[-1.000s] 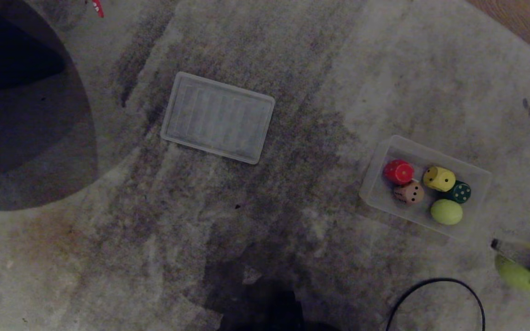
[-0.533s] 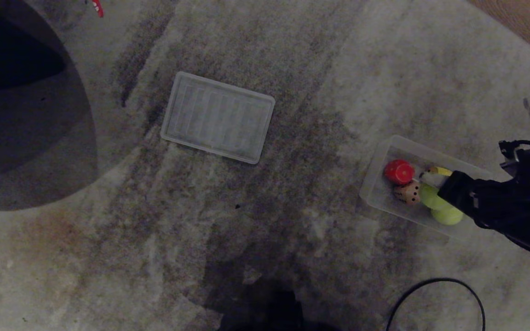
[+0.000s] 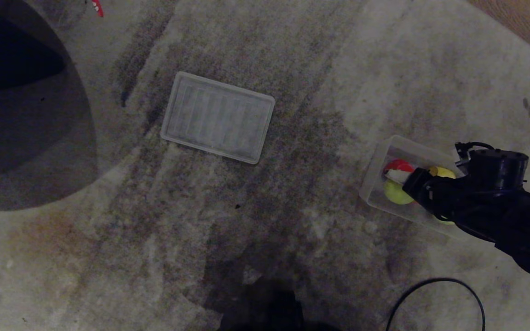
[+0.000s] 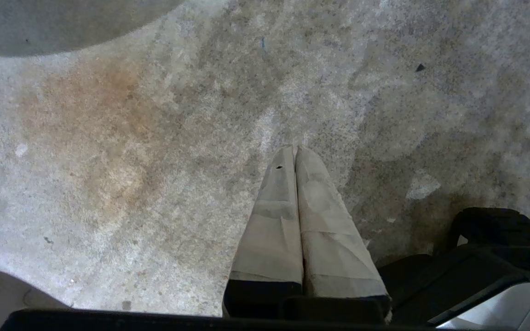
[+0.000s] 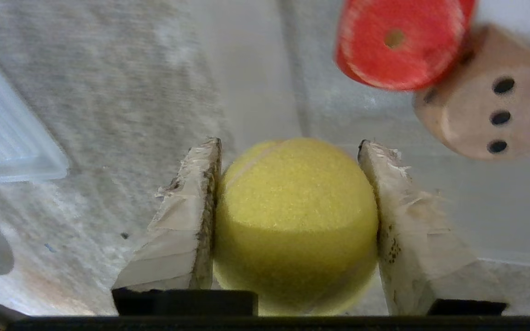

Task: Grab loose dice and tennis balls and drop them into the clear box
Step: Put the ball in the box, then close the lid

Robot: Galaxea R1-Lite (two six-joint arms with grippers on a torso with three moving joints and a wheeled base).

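Note:
My right gripper [image 3: 398, 187] is shut on a yellow-green tennis ball [image 3: 396, 193], holding it over the left end of the clear box [image 3: 375, 161] on the carpet. In the right wrist view the ball [image 5: 295, 220] fills the gap between the gripper's [image 5: 290, 143] two taped fingers. Beyond it, inside the box [image 5: 265, 82], lie a red die [image 5: 398, 41] and a tan wood die [image 5: 486, 105]. The head view shows the red die [image 3: 397, 164] and a yellow die [image 3: 440, 172]; my arm hides the other contents of the box. The left gripper [image 4: 295, 149] hangs shut over bare carpet, holding nothing.
A flat white ribbed panel [image 3: 218, 117] lies on the carpet left of centre. A black cable [image 3: 435, 294] loops near the front right. A large dark round shape [image 3: 16, 115] fills the far left. Wood floor [image 3: 522, 18] shows at the back right corner.
My right arm has swung in from the front right edge with the tennis ball and now reaches across the clear box to its left end. The left arm has not moved.

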